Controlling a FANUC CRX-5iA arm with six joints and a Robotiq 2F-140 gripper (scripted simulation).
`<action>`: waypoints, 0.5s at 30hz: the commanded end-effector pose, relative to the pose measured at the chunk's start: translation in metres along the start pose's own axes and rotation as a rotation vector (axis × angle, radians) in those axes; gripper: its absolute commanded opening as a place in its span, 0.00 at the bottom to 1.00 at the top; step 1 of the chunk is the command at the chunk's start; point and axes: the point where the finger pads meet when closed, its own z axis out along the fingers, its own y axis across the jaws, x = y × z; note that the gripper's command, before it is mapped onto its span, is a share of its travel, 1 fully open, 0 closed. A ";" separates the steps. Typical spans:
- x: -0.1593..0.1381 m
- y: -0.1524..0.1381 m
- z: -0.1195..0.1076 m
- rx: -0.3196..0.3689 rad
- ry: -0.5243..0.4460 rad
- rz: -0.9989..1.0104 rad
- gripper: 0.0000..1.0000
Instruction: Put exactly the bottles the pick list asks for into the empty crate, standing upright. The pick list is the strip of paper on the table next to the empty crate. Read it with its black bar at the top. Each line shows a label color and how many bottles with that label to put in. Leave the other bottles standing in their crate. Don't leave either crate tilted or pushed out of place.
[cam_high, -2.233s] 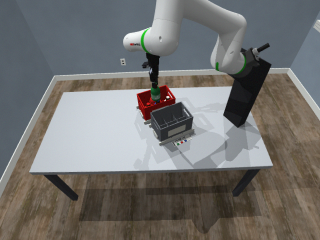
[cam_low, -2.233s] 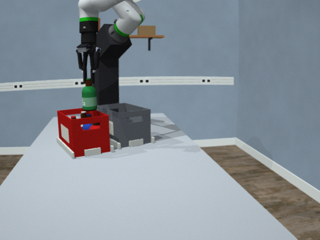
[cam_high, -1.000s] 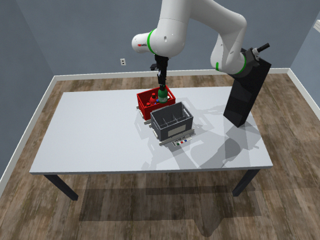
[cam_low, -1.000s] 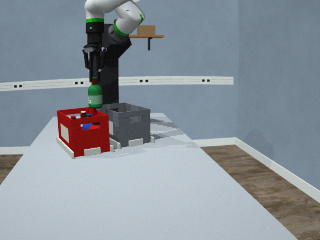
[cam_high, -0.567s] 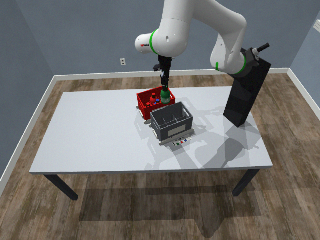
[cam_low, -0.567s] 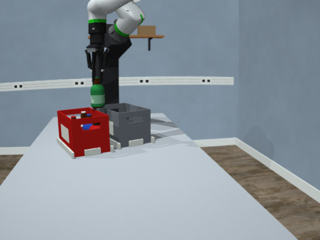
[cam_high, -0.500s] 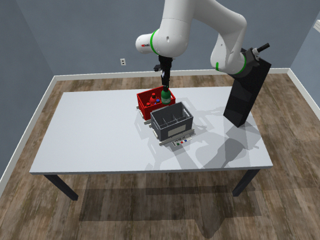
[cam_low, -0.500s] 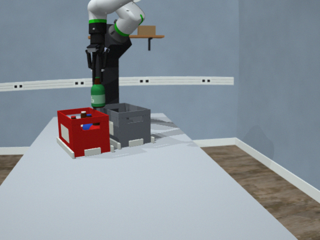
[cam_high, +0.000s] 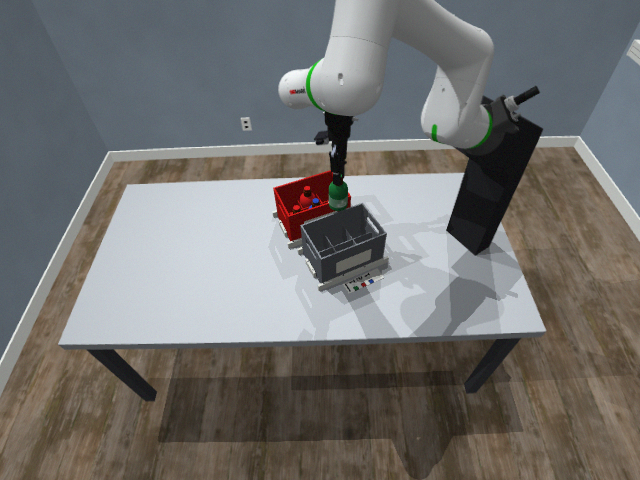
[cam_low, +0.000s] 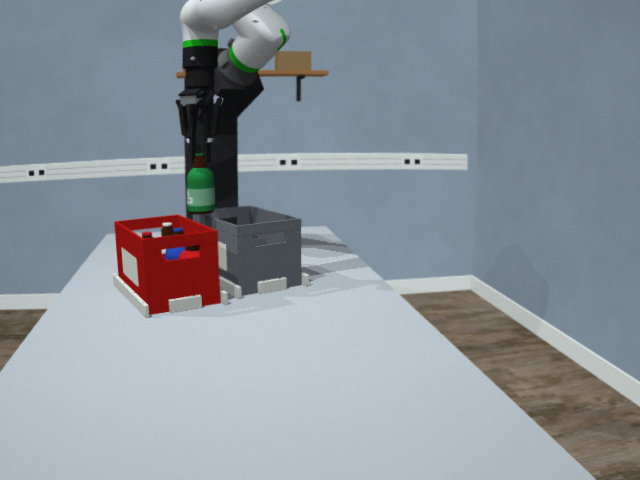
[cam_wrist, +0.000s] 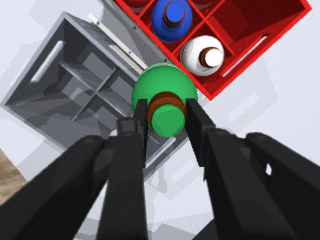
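Note:
My gripper is shut on the neck of a green bottle and holds it upright in the air, over the border between the red crate and the grey crate. The bottle also shows in the side view and in the wrist view, where my fingers clamp its cap. The grey crate has empty compartments. The red crate holds a blue bottle, a white bottle and red bottles. The pick list lies in front of the grey crate.
Both crates stand between white stops on the table. The arm's black base column stands at the table's right rear. A wall shelf with a box is far behind.

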 end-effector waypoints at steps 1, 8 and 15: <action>-0.006 0.000 -0.001 -0.001 0.001 -0.001 0.10; -0.018 -0.001 -0.001 -0.001 0.001 -0.001 0.10; -0.032 -0.002 -0.001 -0.001 0.001 -0.001 0.10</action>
